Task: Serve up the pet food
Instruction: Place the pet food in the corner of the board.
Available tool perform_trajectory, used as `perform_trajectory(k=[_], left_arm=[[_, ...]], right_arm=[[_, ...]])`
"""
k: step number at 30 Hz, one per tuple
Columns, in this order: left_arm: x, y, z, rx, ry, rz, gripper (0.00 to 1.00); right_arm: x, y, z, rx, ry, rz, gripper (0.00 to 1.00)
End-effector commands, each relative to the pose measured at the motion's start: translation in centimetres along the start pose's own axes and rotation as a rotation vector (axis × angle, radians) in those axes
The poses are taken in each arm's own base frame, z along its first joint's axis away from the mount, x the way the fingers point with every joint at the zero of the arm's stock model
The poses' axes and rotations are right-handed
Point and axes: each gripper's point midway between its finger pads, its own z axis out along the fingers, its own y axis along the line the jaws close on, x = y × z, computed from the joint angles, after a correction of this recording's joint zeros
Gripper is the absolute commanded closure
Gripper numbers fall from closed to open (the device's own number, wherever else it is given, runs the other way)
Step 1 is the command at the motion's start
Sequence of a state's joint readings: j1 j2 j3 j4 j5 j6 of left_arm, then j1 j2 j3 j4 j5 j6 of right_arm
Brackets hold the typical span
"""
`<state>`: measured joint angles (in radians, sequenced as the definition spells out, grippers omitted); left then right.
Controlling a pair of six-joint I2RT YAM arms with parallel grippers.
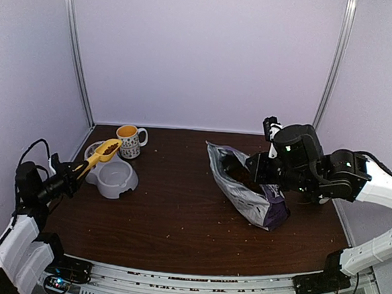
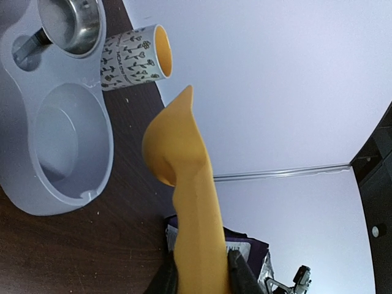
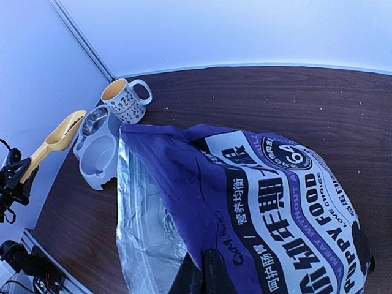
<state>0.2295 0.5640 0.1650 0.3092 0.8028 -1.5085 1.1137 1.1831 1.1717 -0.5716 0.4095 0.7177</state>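
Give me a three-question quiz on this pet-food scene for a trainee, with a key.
1. True or false: the yellow scoop held by the left end effector is empty.
2. What does the right end effector grip? A) the yellow scoop B) the pet food bag C) nothing
3. Which compartment of the grey double bowl holds the steel insert: the one nearer the mug, or the other?
Key: 1 false, brown kibble lies in it. 2 B. 3 the one nearer the mug.
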Motion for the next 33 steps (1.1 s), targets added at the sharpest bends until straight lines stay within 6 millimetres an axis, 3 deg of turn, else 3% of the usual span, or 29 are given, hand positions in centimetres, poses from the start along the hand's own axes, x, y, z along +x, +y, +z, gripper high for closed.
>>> perform_trajectory(k=[1,12,16,18,33], left_arm=[[-1.1,0.5,-0.8,-0.017,-0.021,0.055,0.89],[-6.0,1.6,-2.0,-0.117,-0.156,0.089,0.88],[-6.8,2.7,-2.3,-0.171,-0.173,0.103,0.88],[-7.5,1.8,-2.3,-0.168,-0.186,0.119,0.88],[-10.1,2.2,-1.8,-0.291,-0.186,0.145,0.89]], right_arm=[[-1.8,0.0,-0.9,-0.001,-0.049,0.011,1.0],[-1.9,-0.5,-1.3,0.006,-0.06,0.011,1.0],[-1.8,-0.7,-1.3,0.006,-0.062,0.013,1.0],[-1.7,-0.7,-1.3,0.007,-0.06,0.009,1.0],[-1.6,-0.8,-1.2,0.011,-0.066,0.013,1.0]])
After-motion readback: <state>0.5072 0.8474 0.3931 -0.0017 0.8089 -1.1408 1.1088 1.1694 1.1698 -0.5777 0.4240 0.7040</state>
